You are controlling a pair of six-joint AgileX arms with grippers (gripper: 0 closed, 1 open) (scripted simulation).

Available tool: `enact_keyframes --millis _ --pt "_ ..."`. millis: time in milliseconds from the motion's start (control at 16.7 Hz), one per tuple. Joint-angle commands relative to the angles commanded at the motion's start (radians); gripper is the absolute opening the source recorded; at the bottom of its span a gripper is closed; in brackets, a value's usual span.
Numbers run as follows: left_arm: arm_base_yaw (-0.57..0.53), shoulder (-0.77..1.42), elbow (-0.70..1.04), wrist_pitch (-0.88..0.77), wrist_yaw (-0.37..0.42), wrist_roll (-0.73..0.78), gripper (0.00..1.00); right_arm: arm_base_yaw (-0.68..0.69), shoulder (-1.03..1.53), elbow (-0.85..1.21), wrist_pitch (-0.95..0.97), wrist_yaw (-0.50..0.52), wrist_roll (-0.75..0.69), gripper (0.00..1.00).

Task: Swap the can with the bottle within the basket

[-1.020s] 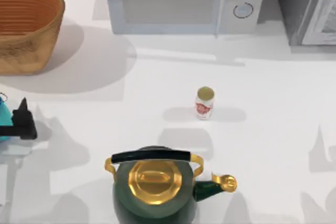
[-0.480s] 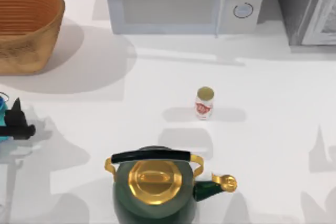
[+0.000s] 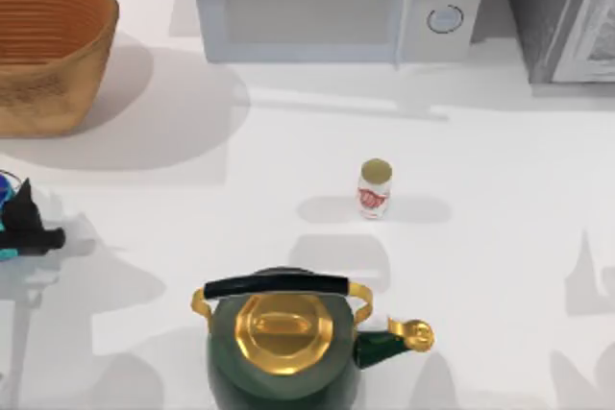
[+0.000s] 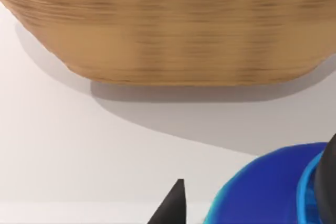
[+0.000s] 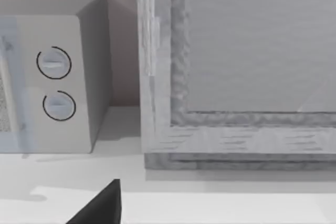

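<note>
Left pincer (image 3: 21,228): dark, at the tabletop's (image 3: 480,170) left edge in the top view, cut off by the frame there. Clamped on the can (image 3: 6,201); in the left wrist view one black fingertip (image 4: 173,205) lies on one side of the can and a second dark finger edge on its other side, at the frame's border.

Can: teal and blue, mostly hidden. The top view gives only slivers of it behind the left pincer at the frame edge; the left wrist view shows its blue top and turquoise rim (image 4: 273,187), cut off at the corner. Whether it rests on the tabletop or is lifted cannot be told.

Basket (image 3: 48,50): beyond the left pincer, toward the back of the tabletop, apart from it. Top view shows the ribbed orange-brown inside; left wrist view shows only the tan outer wall (image 4: 173,30).

Bottle (image 3: 375,189): upright on the tabletop, well to the side of the left pincer, far from the basket.

Kettle (image 3: 283,343): dark green and gold, nearer the front edge, partly cut off.

Microwave (image 3: 336,2): at the back; its two dials (image 5: 55,82) appear in the right wrist view.

Right pincer: one dark finger tip (image 5: 102,205) in the right wrist view; apart or together cannot be told.
</note>
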Motion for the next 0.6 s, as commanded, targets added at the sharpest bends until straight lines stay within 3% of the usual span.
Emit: enact_keyframes --millis 600 --pt "0.010 -0.006 0.006 -0.011 -0.006 0.001 0.00 0.000 0.000 0.000 0.000 0.000 0.000 1.00"
